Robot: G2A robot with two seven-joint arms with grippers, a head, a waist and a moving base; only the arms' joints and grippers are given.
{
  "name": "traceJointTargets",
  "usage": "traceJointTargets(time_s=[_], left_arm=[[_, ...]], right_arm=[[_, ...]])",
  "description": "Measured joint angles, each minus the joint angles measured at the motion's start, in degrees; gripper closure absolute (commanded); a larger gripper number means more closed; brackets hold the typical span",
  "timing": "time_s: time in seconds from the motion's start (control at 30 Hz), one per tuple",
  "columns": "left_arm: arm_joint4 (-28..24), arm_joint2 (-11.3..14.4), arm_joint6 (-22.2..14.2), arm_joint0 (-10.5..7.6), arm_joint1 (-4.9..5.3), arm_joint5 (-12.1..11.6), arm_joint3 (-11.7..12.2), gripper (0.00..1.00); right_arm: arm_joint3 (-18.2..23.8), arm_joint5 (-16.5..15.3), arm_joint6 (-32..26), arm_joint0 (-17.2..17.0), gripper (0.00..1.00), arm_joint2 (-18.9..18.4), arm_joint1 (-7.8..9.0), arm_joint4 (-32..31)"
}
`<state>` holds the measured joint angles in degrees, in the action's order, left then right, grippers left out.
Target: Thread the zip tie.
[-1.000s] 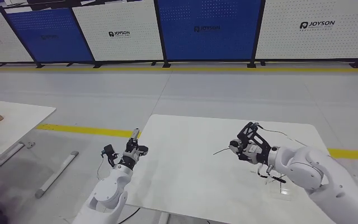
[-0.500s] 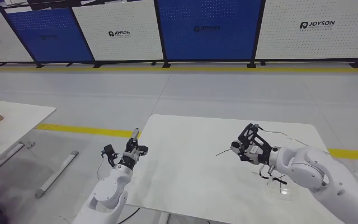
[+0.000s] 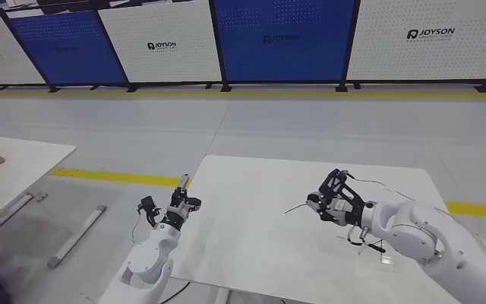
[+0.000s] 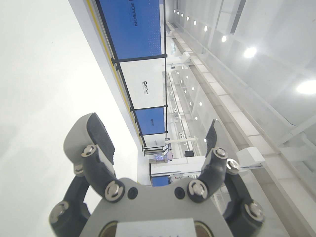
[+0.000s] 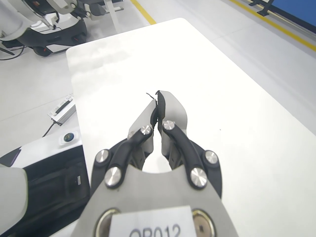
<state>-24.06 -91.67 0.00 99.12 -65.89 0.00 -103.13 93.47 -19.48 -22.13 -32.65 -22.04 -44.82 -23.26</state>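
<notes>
"Seeing that right gripper [image 3: 312,201]? What has it got?"

"A zip tie [image 3: 296,207], a thin black strip. The fingers are pressed together on it over the right half of the table [image 3: 250,235], roughly midway between the near and far edges. The loose end pokes out of the tips toward the table's left edge. I can't tell whether it touches the top."

"And from the wrist?"

"Just a short dark curl of the zip tie [image 5: 148,95] shows past the right gripper [image 5: 157,97]. The fingers are bare metal shells lined with black ribbed pads [image 5: 161,104], on black links with round silver screws. There's a white label [image 5: 153,223] on the wrist plate, its print cut off."

"The other arm?"

"The left gripper [image 3: 183,190] sits at the table's left edge, well apart from the tie. Up close the left gripper [image 4: 155,120] is spread wide with nothing between the pads."

"The table?"

"White, smooth, rounded corners. Toward the near right corner lies a small clear piece [image 3: 385,259], too small to make out."

"Any writing?"

"Blue and white perforated panels [image 3: 285,42] along the far wall, each carrying a logo."
</notes>
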Motion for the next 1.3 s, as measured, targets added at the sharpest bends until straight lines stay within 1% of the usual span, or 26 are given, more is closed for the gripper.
traceJointTargets(time_s=[0.1, 0.17, 0.2, 0.27, 0.3, 0.33, 0.4, 0.43, 0.5, 0.57, 0.63, 0.7, 1.0, 1.03, 1.07, 1.1, 1.13, 1.17, 1.2, 1.3], left_arm=[[-0.2, -0.2, -0.1, -0.36, -0.01, 0.1, -0.3, 0.00], [-0.6, -0.7, -0.4, -1.21, -0.02, 0.9, -1.6, 0.00], [-0.6, -1.0, -0.4, -1.61, -0.02, 1.5, -2.9, 0.00], [-0.3, -1.0, -0.4, -2.20, -0.04, 3.0, -5.0, 0.00], [0.5, -0.7, -0.4, -2.68, -0.04, 4.1, -6.4, 0.00], [1.4, -0.3, -0.4, -3.09, -0.04, 4.9, -7.3, 0.00], [4.1, 1.1, -0.8, -3.92, -0.02, 6.8, -8.4, 0.00], [5.9, 2.2, -1.3, -4.53, -0.01, 8.1, -8.7, 0.00], [8.9, 4.2, -1.7, -5.70, -0.04, 9.9, -8.6, 0.00], [10.7, 5.6, -1.7, -6.67, -0.12, 10.9, -8.1, 0.00], [12.5, 6.8, -1.8, -7.66, -0.16, 12.0, -7.2, 0.00], [13.4, 7.3, -2.0, -8.38, -0.19, 13.1, -6.4, 0.00], [13.4, 7.3, -2.0, -8.39, -0.19, 13.1, -6.3, 0.00], [13.4, 7.5, -2.7, -8.34, -0.14, 13.8, -6.1, 0.00], [13.0, 7.5, -4.1, -8.43, -0.03, 15.2, -6.1, 0.00], [12.4, 7.1, -6.3, -8.66, 0.11, 17.2, -6.2, 0.00], [11.4, 6.4, -9.7, -8.81, 0.37, 19.6, -5.8, 0.00], [10.8, 6.0, -12.3, -8.86, 0.60, 20.5, -5.0, 0.00], [9.8, 5.5, -15.5, -9.10, 0.95, 20.2, -3.9, 0.00], [7.9, 5.4, -21.8, -9.96, 1.93, 19.4, -1.6, 0.00]], right_arm=[[-0.6, 0.0, 1.2, 1.0, 1.00, 1.2, 0.30, 0.7], [-0.7, 0.0, 1.4, 1.2, 1.00, 1.5, 0.34, 0.8], [-0.7, 0.0, 1.3, 1.2, 1.00, 1.5, 0.34, 0.8], [-0.7, 0.0, 1.3, 1.2, 1.00, 1.5, 0.33, 0.8], [-0.7, 0.0, 1.3, 1.2, 1.00, 1.4, 0.33, 0.8], [-0.7, 0.0, 1.3, 1.2, 1.00, 1.4, 0.33, 0.8], [-0.7, 0.0, 1.3, 1.2, 1.00, 1.4, 0.33, 0.8], [-0.7, 0.0, 1.3, 1.2, 1.00, 1.4, 0.33, 0.8], [-0.7, 0.0, 1.3, 1.2, 1.00, 1.4, 0.33, 0.8], [-0.7, 0.0, 1.3, 1.2, 1.00, 1.4, 0.33, 0.8], [-0.7, 0.0, 1.3, 1.2, 1.00, 1.4, 0.33, 0.8], [-0.7, 0.0, 1.3, 1.2, 1.00, 1.4, 0.33, 0.8], [-0.7, 0.0, 1.3, 1.2, 1.00, 1.4, 0.33, 0.8], [-0.7, 0.0, 1.3, 1.2, 1.00, 1.4, 0.33, 0.8], [-0.6, 0.1, 1.3, 1.1, 1.00, 1.4, 0.32, 0.6], [-0.4, 0.2, 1.2, 0.9, 1.00, 1.3, 0.28, -0.1], [0.1, 0.4, 0.9, 0.7, 1.00, 1.0, 0.20, -1.5], [0.4, 0.6, 0.5, 0.6, 1.00, 0.7, 0.13, -2.7], [1.0, 0.7, 0.1, 0.5, 1.00, 0.4, 0.04, -4.5], [2.0, 0.3, -0.9, 0.2, 1.00, 0.0, -0.20, -8.7]])
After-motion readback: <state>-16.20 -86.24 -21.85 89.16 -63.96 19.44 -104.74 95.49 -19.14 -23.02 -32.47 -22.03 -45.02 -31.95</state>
